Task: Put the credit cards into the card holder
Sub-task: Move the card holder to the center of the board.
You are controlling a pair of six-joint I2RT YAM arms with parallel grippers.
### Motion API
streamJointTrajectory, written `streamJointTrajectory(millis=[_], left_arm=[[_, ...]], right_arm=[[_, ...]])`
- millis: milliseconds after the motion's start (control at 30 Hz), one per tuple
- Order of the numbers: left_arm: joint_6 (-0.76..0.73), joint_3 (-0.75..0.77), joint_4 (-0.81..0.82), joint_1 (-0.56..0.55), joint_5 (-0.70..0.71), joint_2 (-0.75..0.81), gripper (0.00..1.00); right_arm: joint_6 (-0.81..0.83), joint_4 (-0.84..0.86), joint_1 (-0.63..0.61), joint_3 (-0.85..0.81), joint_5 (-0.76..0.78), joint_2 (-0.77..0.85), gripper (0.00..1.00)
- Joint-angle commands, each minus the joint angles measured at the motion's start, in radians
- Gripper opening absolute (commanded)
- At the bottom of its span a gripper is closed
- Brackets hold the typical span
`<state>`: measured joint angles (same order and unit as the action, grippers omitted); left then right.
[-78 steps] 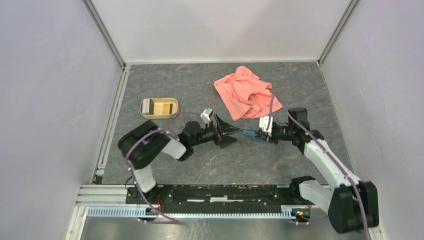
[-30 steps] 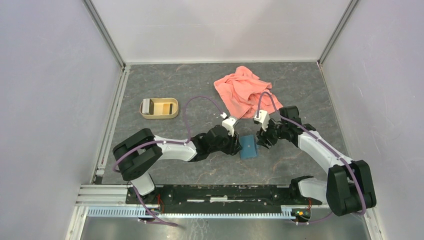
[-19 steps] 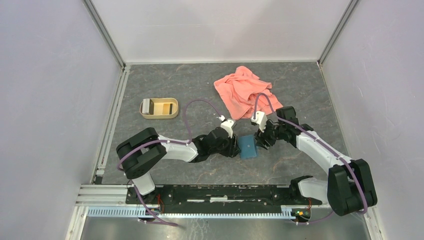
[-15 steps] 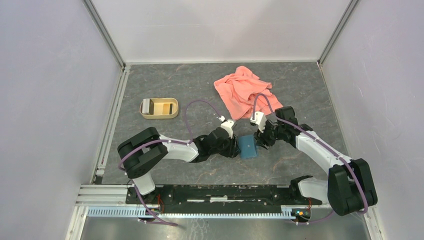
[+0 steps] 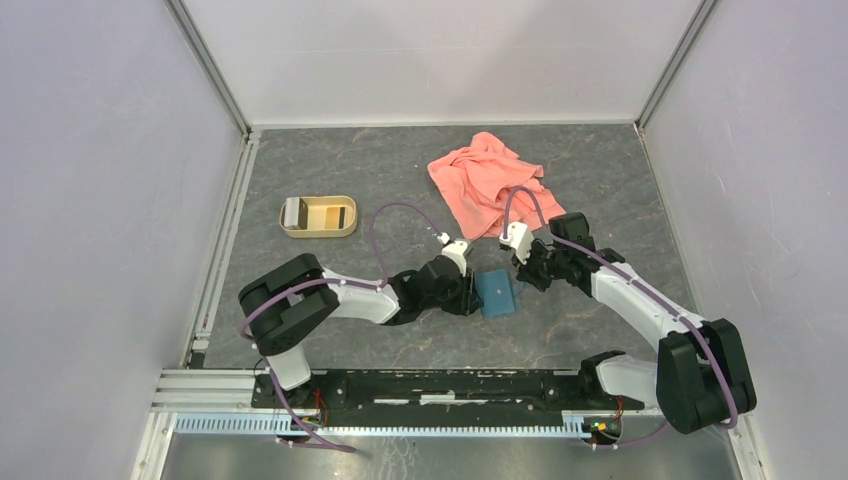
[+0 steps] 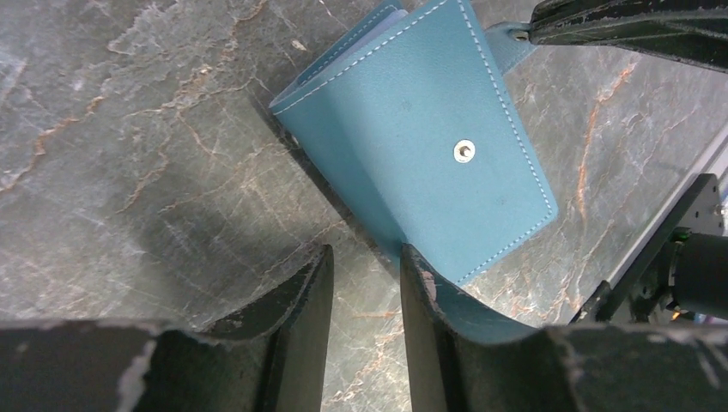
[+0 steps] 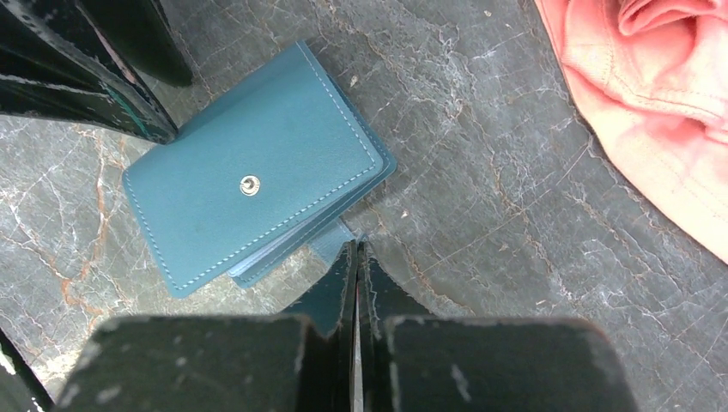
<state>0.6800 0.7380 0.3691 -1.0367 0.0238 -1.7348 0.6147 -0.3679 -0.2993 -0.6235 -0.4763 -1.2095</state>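
The card holder (image 5: 497, 293) is a teal wallet lying folded on the table, snap button up (image 6: 464, 151) (image 7: 250, 184). My left gripper (image 5: 470, 293) (image 6: 365, 257) is open at its left edge. Nothing is between its fingers, and one fingertip (image 6: 418, 262) touches the wallet's edge. My right gripper (image 5: 523, 277) (image 7: 354, 249) is shut, with its tips on the wallet's small strap tab (image 7: 330, 243). Whether the tab is pinched I cannot tell. No credit cards show loose on the table.
A salmon-pink cloth (image 5: 487, 183) (image 7: 661, 103) lies crumpled behind the right arm. A tan tray (image 5: 320, 230) stands at the back left with a grey upright piece (image 5: 296, 211) in its left end. White walls close in the table on three sides.
The wallet, earlier held in the air by my right gripper, now lies on the table. My right gripper has shut at its strap tab. The left jaws have narrowed a lot.
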Motion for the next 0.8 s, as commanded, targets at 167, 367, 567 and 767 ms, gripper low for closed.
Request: streamJointTrajectory(millis=[167, 367, 567, 767], left_arm=[[0.146, 0.026, 0.109, -0.031, -0.064, -0.084, 0.39], [0.193, 0.086, 0.175, -0.039, -0.102, -0.157, 0.40], [0.211, 0.148, 0.272, -0.036, -0.174, -0.232, 0.44], [0.187, 0.023, 0.423, -0.006, -0.214, -0.119, 0.47]], right_arm=[[-0.044, 0.033, -0.002, -0.077, -0.040, -0.008, 0.00], [-0.043, 0.051, -0.002, -0.132, -0.039, -0.063, 0.00], [-0.002, 0.064, -0.003, -0.102, -0.051, -0.070, 0.00], [0.013, 0.070, -0.002, -0.073, -0.043, -0.048, 0.00]])
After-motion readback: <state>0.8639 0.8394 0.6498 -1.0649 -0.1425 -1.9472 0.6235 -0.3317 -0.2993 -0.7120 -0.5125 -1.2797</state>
